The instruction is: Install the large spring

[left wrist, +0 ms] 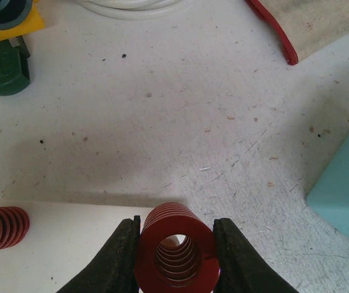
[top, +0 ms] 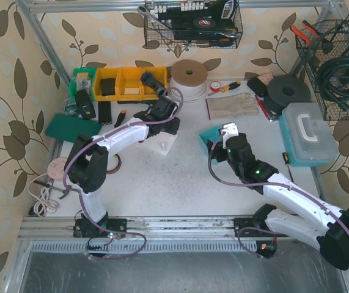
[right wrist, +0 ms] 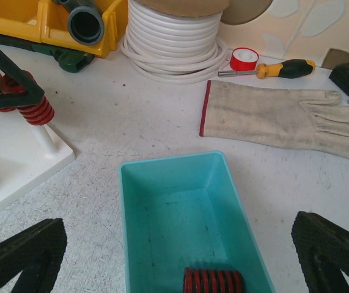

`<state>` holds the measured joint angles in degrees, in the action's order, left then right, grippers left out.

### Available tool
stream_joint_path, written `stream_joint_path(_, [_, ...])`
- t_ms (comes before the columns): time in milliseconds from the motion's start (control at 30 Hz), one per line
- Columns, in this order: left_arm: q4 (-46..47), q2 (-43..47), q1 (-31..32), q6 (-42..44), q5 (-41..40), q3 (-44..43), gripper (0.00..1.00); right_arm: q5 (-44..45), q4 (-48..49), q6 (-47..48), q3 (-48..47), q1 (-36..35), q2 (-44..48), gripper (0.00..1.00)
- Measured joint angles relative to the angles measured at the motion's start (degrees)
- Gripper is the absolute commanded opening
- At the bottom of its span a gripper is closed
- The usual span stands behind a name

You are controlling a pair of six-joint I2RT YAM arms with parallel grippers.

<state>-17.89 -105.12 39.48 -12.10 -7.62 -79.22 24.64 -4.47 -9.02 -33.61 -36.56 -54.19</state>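
My left gripper (left wrist: 175,244) is shut on the large red spring (left wrist: 175,250), which I see end-on between the black fingers, at the edge of the white base plate (left wrist: 52,256). A second red spring (left wrist: 0,229) lies at the left on that plate. From the right wrist, the held spring (right wrist: 36,112) sits tilted above a white peg on the plate (right wrist: 15,165). My right gripper (right wrist: 179,253) hangs open over the teal bin (right wrist: 162,183), where another red spring (right wrist: 213,282) lies at the near end. From above, the left gripper (top: 162,122) is over the plate (top: 165,145).
A work glove (right wrist: 278,116), a white hose coil (right wrist: 174,43), a red tape roll (right wrist: 244,59) and a screwdriver (right wrist: 284,67) lie beyond the bin. Yellow bins (top: 122,82) stand at the back left. A pale blue toolbox (top: 308,131) stands at the right.
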Motion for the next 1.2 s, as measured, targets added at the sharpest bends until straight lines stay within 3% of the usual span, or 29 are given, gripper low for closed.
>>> stream_joint_path(1033, [-4.79,-4.52,0.02,0.02,-0.76,-1.77,0.0,-0.24,0.02,0.04,0.0,0.37,-0.31,0.99])
stream_joint_path(1200, [-4.7,-4.72,0.02,0.04,-0.87,-1.77,0.14,-0.46,0.02,0.04,0.0,0.37,-0.35,0.99])
